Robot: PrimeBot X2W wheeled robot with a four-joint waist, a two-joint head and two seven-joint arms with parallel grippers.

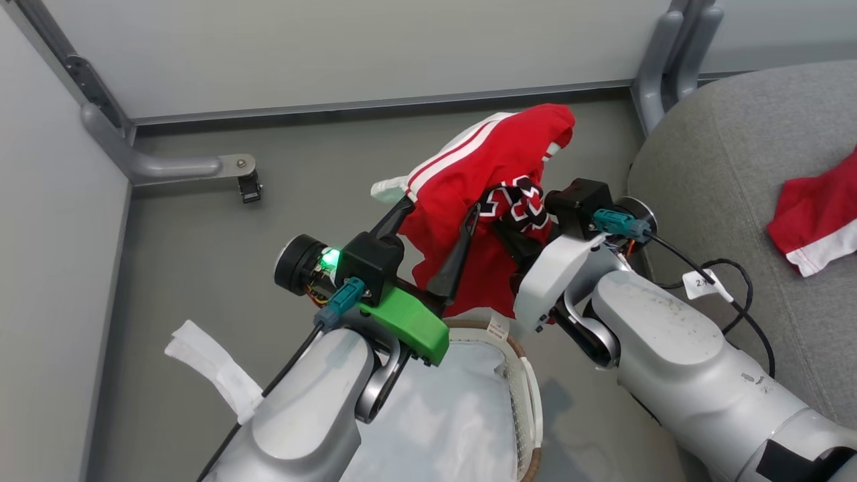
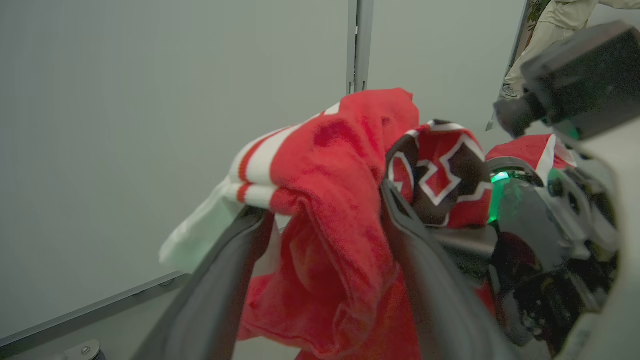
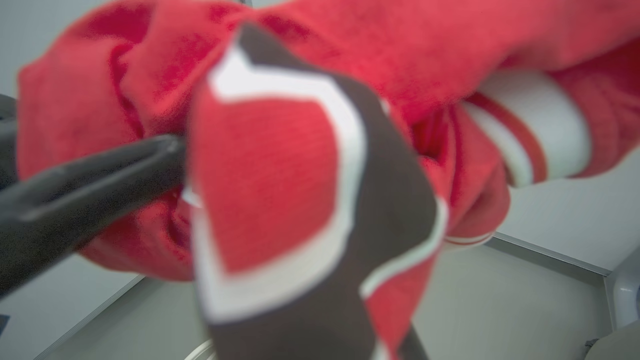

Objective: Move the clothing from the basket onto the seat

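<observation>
"Pale left forearm [image 1: 301, 408] hung over the basket [image 1: 530, 395]. Where was the jersey [image 1: 482, 167]?"

"Aloft above it, short of the seat [image 1: 723, 147]. Right gripper [image 1: 519, 234] pinched it near the number, which kept it up, I'd say."

"And the left gripper [image 1: 440, 205]?"

"Fingers spread, cloth merely draped between. Another red garment [image 1: 813, 221] lay on the seat."
</observation>
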